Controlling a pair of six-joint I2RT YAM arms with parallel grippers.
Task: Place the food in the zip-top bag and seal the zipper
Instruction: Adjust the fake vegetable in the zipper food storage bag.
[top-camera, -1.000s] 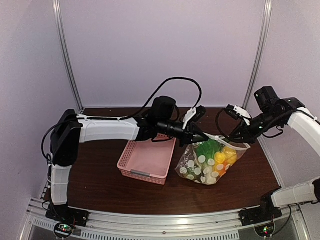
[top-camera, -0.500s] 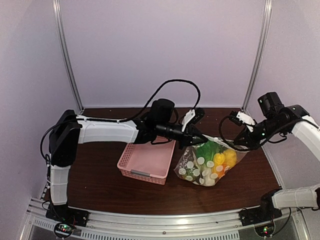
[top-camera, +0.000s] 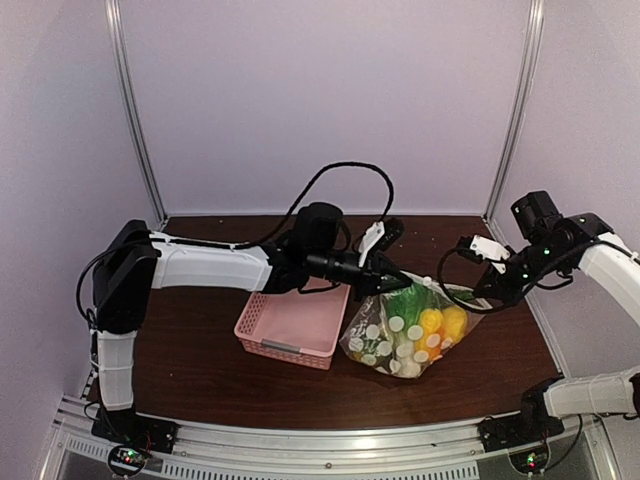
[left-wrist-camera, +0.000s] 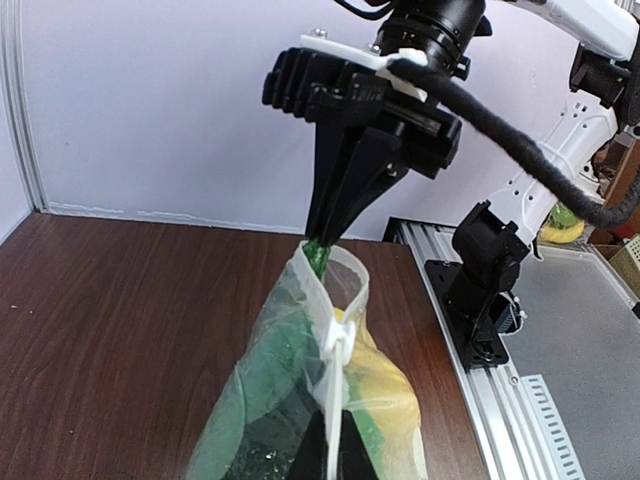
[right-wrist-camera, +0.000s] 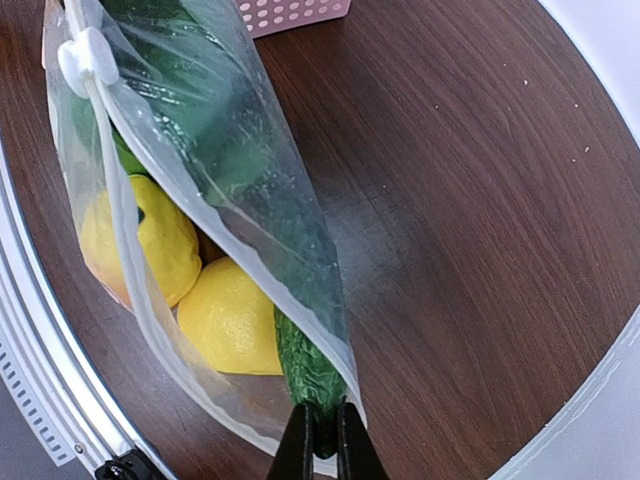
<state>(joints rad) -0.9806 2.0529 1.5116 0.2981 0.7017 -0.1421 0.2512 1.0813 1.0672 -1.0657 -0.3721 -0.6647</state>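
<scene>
- Pale lilac walls (top-camera: 320, 100) close in a dark wood-grain worktop (top-camera: 200, 350), with a pink basket (top-camera: 295, 325) near its middle.
- Compared with a second ago, the right arm's wrist has swung out towards the right wall. The left arm has drawn back a little to the left.
- The dotted clear bag (top-camera: 400, 335) has gone with them. It now sits slightly further left and lower, just beside the basket's right end.
- The right fingers (right-wrist-camera: 320, 440) stood a little apart a second ago and have now pinched shut. They grip the bare tip of the cucumber (right-wrist-camera: 300, 365) at the bag's open mouth.
- The left fingers (top-camera: 385, 285) are clamped shut on the opposite end of the bag's mouth, as they were before.
- The bag hangs from the left fingers. Whether its bottom rests on the worktop I cannot tell.
- The zipper (right-wrist-camera: 120, 230) runs taut along the top edge, and a white slider (right-wrist-camera: 88, 55) sits partway along it.
- In the left wrist view, the mouth gapes in a small loop just under the right fingers.
- Two lemons (right-wrist-camera: 230, 320), the cucumber and a leafy vegetable (top-camera: 415, 298) lie inside the bag.
</scene>
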